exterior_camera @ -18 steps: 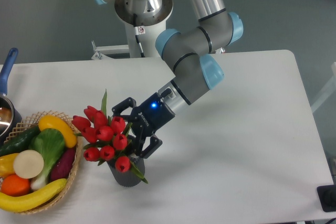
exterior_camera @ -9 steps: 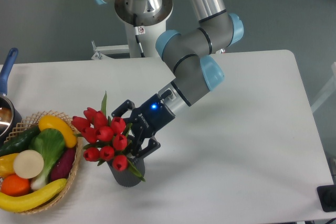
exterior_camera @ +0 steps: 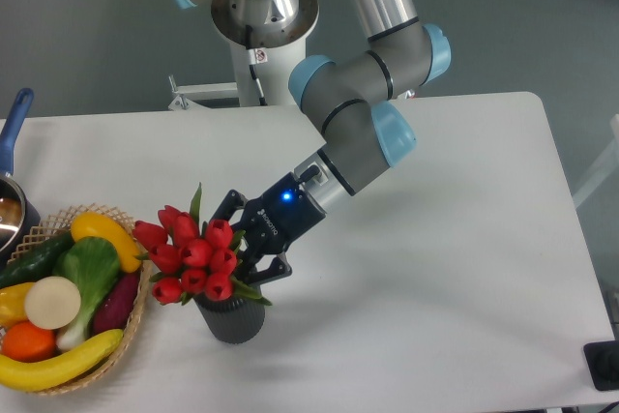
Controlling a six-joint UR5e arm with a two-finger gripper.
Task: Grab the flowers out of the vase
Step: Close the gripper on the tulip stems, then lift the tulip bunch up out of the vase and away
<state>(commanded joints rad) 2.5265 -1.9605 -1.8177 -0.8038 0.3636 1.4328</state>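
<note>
Red flowers stood in the dark grey vase on the white table, just beside a wicker basket with fruit. The pincer was clenched on the bunch from the right side, just above the mouth of the vase.

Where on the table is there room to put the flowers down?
Bare table spreads right of the gripper to the far edge, and behind it toward the robot's base. The left is crowded: the basket of fruit sits close beside the vase with the flowers, and a pot stands behind.
</note>
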